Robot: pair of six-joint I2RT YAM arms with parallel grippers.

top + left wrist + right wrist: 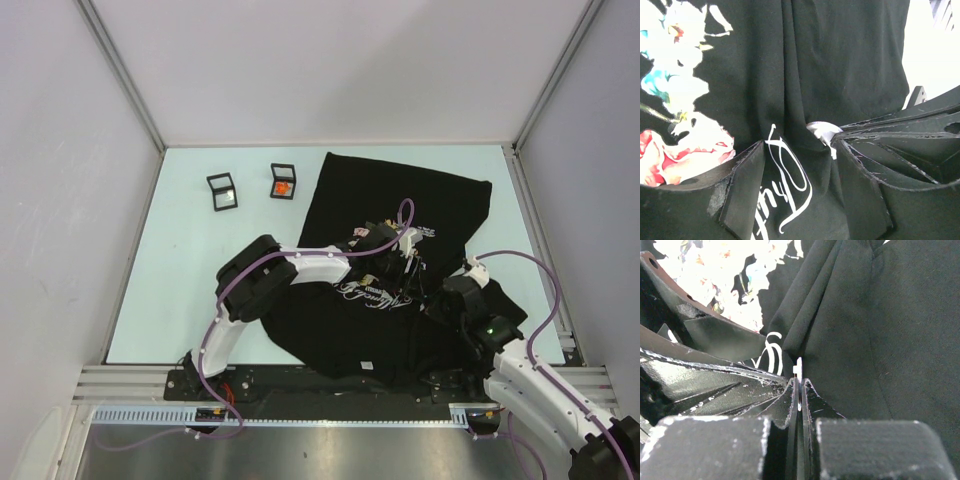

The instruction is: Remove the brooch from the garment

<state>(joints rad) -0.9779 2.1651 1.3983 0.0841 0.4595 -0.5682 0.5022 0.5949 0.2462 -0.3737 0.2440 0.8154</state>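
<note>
Pinched small white brooch (798, 368) in right fingers (813, 401); spread left fingers (740, 192) wide over black rose-print T-shirt (850, 60); couldn't read white cursive lettering (771, 136).

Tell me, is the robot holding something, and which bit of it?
The right gripper pinches a small white piece on the garment, probably the brooch, by its edge. The left gripper is open, holding nothing.

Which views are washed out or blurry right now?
Left wrist: rose print on the garment blown out white, lettering sharp. Right wrist: print glares too, near base of the right claw blurred, small white piece it pinches clear. Top external: even light, black folds indistinct.
</note>
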